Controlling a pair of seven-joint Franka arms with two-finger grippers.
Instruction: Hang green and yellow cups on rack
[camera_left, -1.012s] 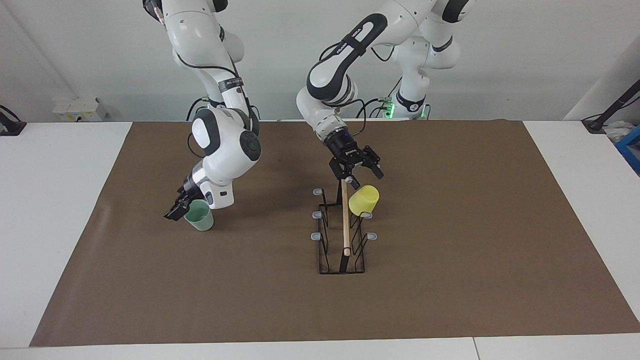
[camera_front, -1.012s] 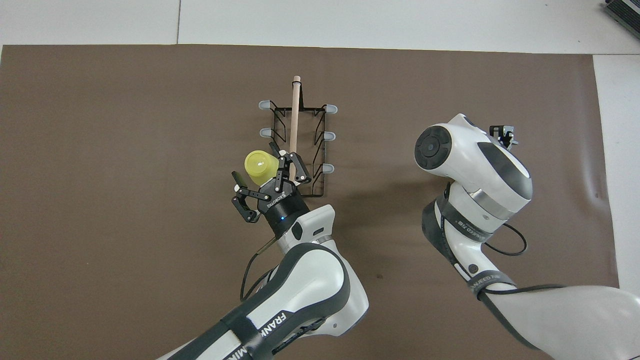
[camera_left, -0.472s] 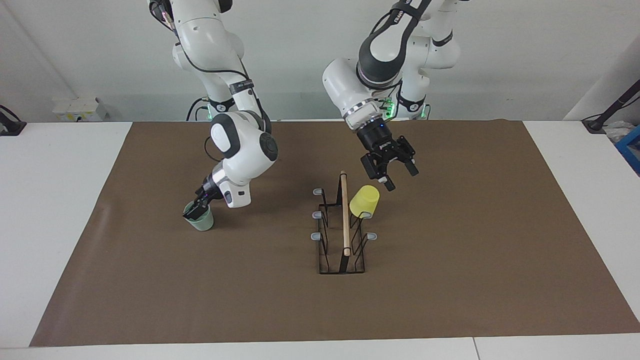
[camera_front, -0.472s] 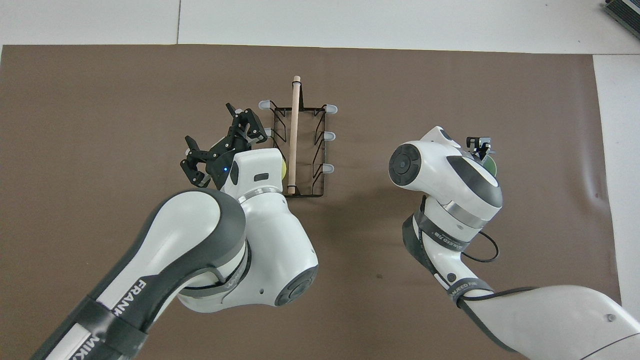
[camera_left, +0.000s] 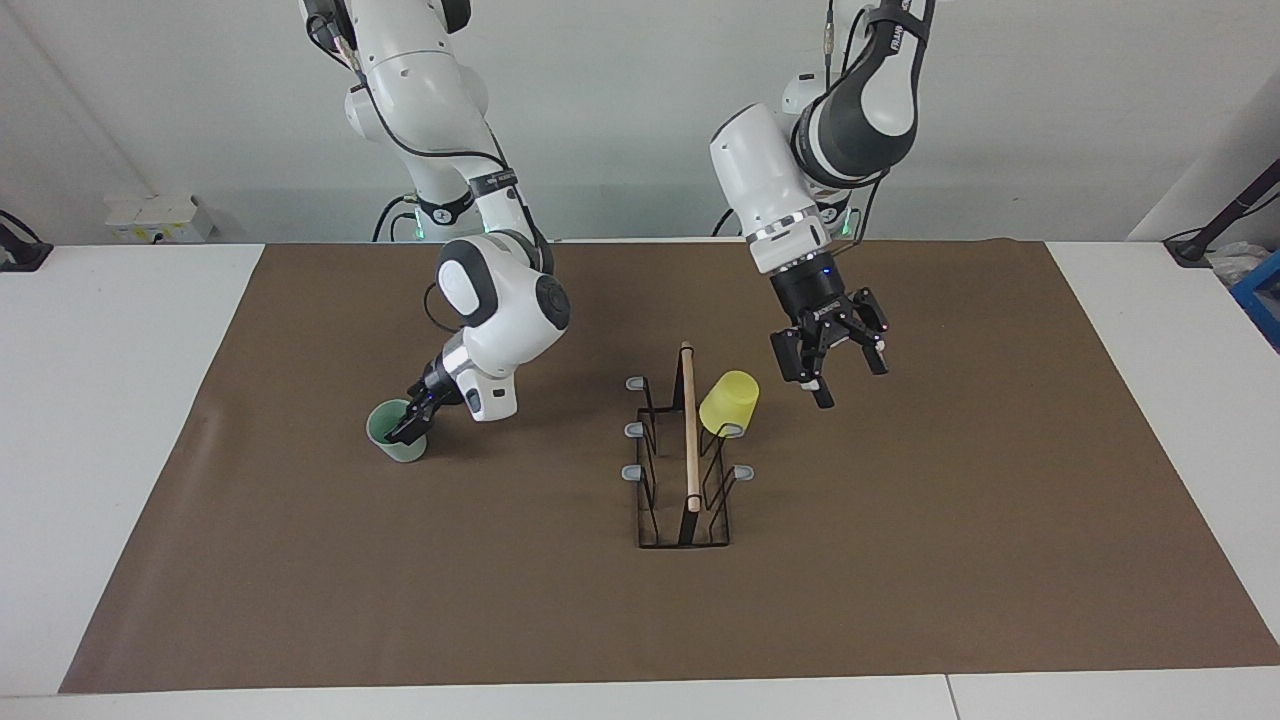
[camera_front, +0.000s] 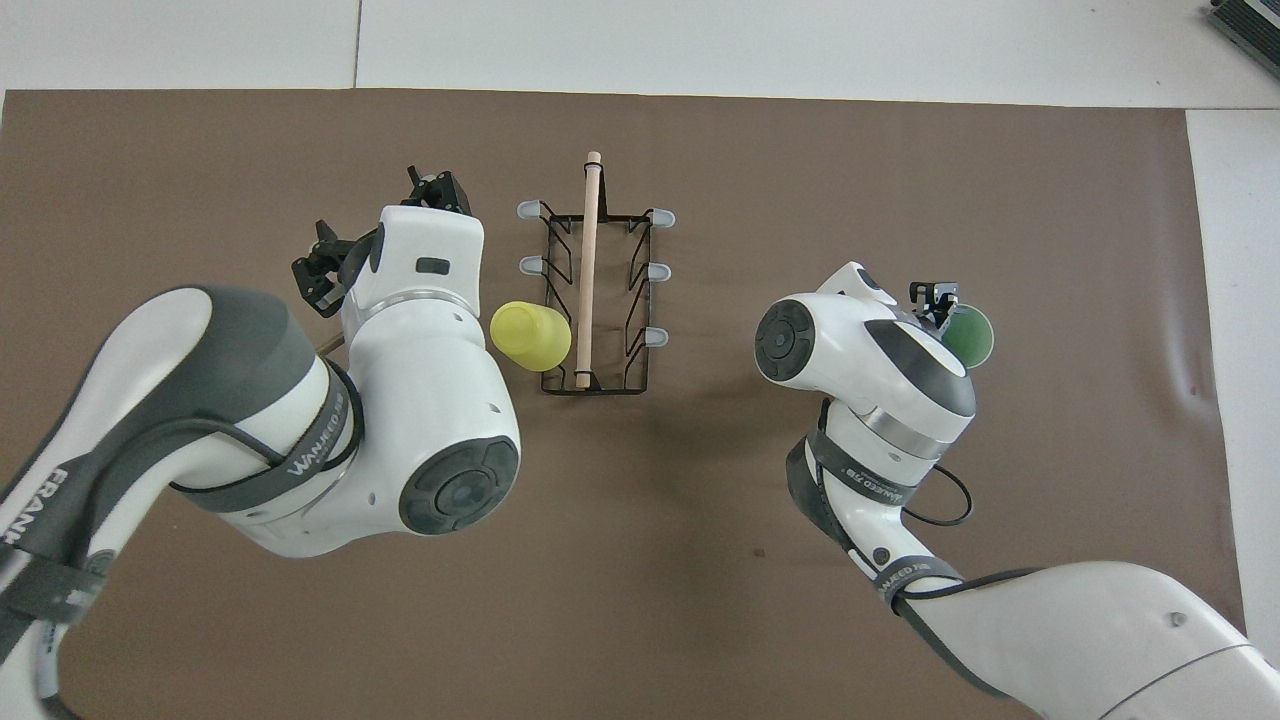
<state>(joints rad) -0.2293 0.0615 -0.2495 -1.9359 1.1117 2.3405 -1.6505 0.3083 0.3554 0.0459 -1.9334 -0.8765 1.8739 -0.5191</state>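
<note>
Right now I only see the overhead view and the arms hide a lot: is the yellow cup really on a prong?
Observer: Yes, the yellow cup sits tilted, mouth down, on a prong of the rack.
Operator: Left tool clear of it?
Observer: The left tool hangs open beside it, apart.
Operator: Right tool?
Observer: The right tool is open at the rim of the green cup, which stands on the brown mat.

Matt brown paper mat (camera_left: 950, 520), wooden rod (camera_left: 689, 425)
</note>
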